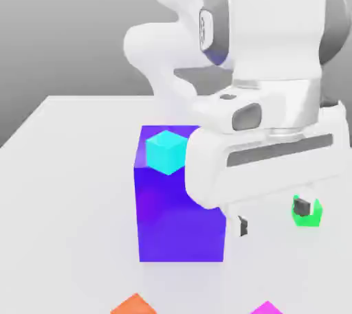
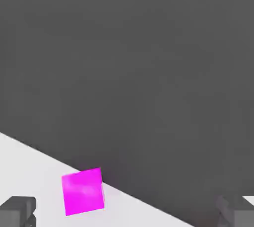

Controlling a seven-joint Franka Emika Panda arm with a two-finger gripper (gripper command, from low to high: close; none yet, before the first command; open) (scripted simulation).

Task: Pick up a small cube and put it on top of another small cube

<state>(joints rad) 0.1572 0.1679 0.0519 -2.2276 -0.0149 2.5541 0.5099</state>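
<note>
**Ana:** Closest to the exterior camera, right at the frame's bottom edge, sit the tops of the orange cube [image 1: 135,304] and the magenta cube [image 1: 266,308], both on the white surface [image 1: 62,168].

**Ben:** And the hand [image 1: 271,218]?

**Ana:** It hangs low over the surface with its fingers spread wide, pinching nothing. One dark fingertip [image 1: 300,206] overlaps the green cube [image 1: 307,214] as seen from this camera; I cannot tell if they touch.

**Ben:** What about the big block?

**Ana:** The blue-purple block [image 1: 180,216] stands toward the exterior view's left of the hand, with the cyan cube [image 1: 166,152] showing against its upper part.

**Ben:** The hand view?

**Ana:** The magenta cube [image 2: 83,191] lies near the surface's edge, between the fingertips [image 2: 17,210], closer to one.
</note>
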